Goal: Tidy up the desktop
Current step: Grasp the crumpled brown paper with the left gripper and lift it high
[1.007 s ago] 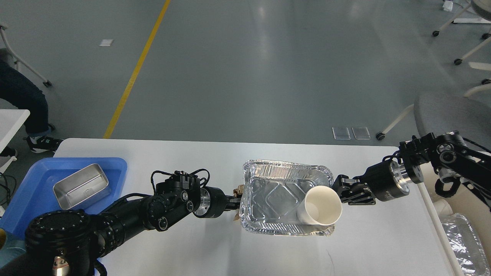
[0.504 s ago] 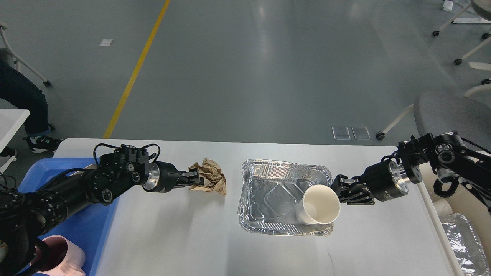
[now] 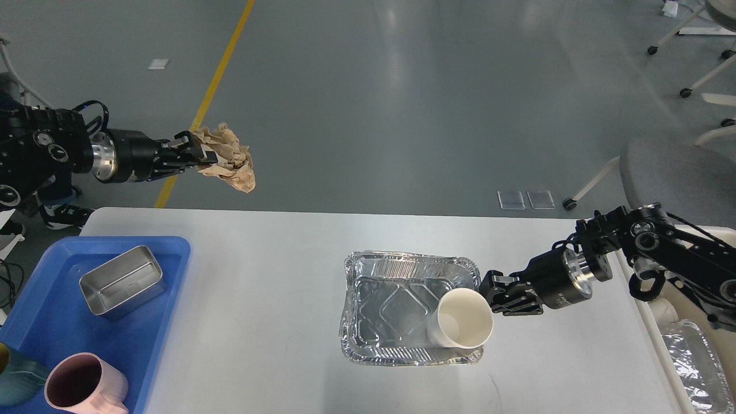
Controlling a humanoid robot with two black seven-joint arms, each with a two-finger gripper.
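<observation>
The desktop (image 3: pixel 259 322) is a wide white-grey tabletop. My left gripper (image 3: pixel 198 155) is raised high at the far left, beyond the table's far edge, and is shut on a crumpled ball of brown paper (image 3: pixel 230 160). A silver foil tray (image 3: pixel 379 299) is held up above the desktop right of centre. A white paper cup (image 3: pixel 463 328) lies on its side in the tray's right front corner. My right gripper (image 3: pixel 489 292) is at the foil tray's right rim, just behind the cup, and appears shut on that rim.
A blue plastic tray (image 3: pixel 52 328) at the front left holds a steel tin (image 3: pixel 122 280), a pink mug (image 3: pixel 83 385) and a teal cup (image 3: pixel 11 379). A cream bin (image 3: pixel 661 313) with crumpled foil (image 3: pixel 693 362) stands off the right edge. A grey chair (image 3: pixel 678 167) is at the back right.
My left gripper has pulled the brown paper away from the foil tray and lifted it up and to the far left. The right gripper and foil tray have shifted slightly left and nearer.
</observation>
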